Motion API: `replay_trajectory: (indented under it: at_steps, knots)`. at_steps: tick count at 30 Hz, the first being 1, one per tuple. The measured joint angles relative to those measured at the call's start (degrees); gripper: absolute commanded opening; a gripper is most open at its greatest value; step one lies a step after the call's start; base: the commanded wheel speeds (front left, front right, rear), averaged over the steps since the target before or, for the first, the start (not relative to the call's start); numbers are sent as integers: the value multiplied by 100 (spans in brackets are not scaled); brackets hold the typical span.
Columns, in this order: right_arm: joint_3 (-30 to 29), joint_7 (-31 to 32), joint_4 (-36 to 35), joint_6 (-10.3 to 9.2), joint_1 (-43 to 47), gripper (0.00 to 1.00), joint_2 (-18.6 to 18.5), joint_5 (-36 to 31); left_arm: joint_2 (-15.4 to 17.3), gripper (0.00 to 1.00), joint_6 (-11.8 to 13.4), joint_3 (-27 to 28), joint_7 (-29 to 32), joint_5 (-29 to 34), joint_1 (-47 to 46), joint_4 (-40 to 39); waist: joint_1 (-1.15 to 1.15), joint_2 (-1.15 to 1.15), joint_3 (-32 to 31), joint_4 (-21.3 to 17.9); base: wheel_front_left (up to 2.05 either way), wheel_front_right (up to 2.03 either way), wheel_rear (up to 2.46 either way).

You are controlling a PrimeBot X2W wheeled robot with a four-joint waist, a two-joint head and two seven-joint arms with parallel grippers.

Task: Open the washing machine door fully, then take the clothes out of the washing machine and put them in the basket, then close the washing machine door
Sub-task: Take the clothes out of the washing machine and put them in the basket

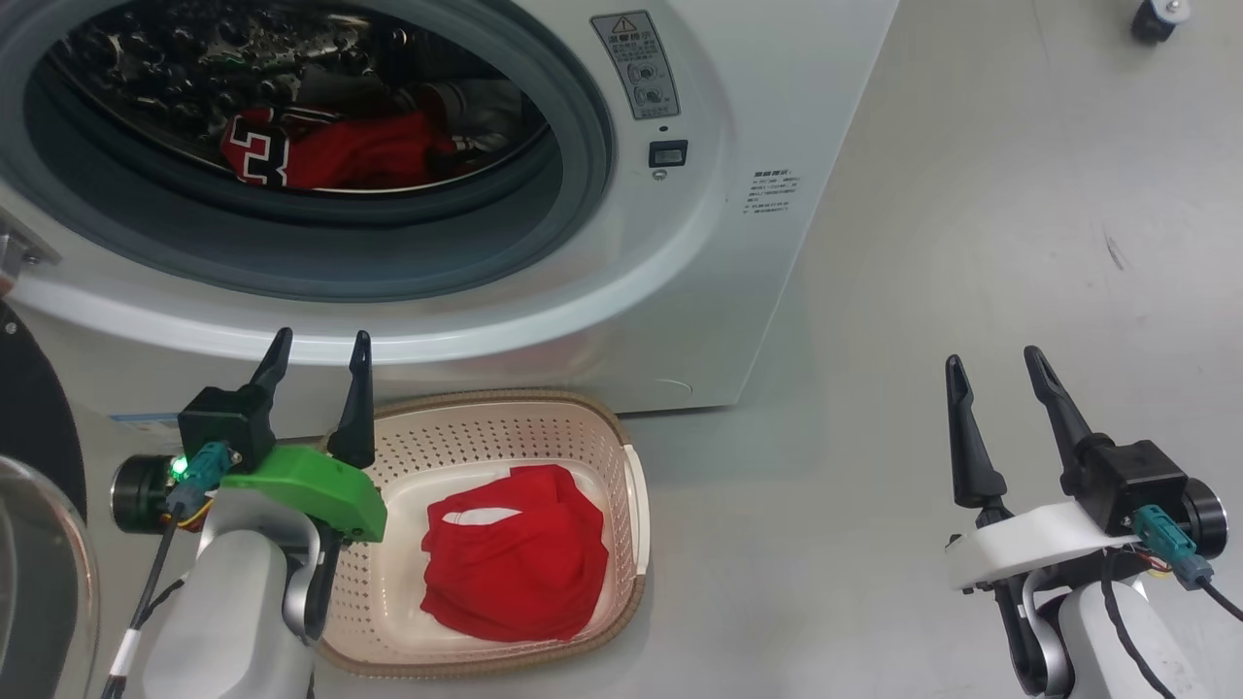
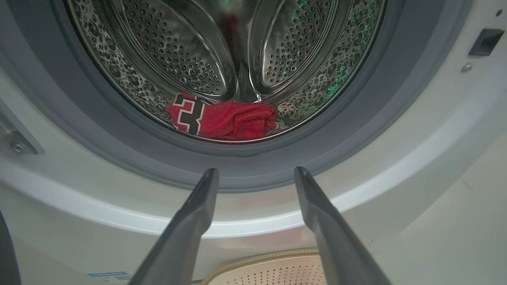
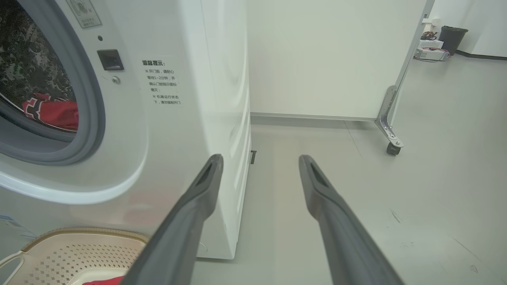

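Left pincer [image 1: 321, 337] gapes near basket [image 1: 505, 399] holding clothes [image 1: 515, 558].

Glossy perforated steel drum [image 2: 178, 51], matt grey rubber gasket [image 2: 356, 130], red cloth clothes [image 1: 515, 568], perforated cream plastic basket [image 1: 544, 432].

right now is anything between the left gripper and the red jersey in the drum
Nothing visible blocks it. The open left gripper faces the open mouth of the washing machine, with the jersey low in the drum beyond. Only the grey gasket lip rises between them and would need clearing.
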Motion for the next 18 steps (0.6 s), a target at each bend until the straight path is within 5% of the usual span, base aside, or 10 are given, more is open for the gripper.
replay_trajectory:
  at_steps: [18]
  knots:
    - [149,1,108,48,492,100,5,-33,196,100,246,78,0,331,1311,-1238,0,0,-1061,214,0,0,0]
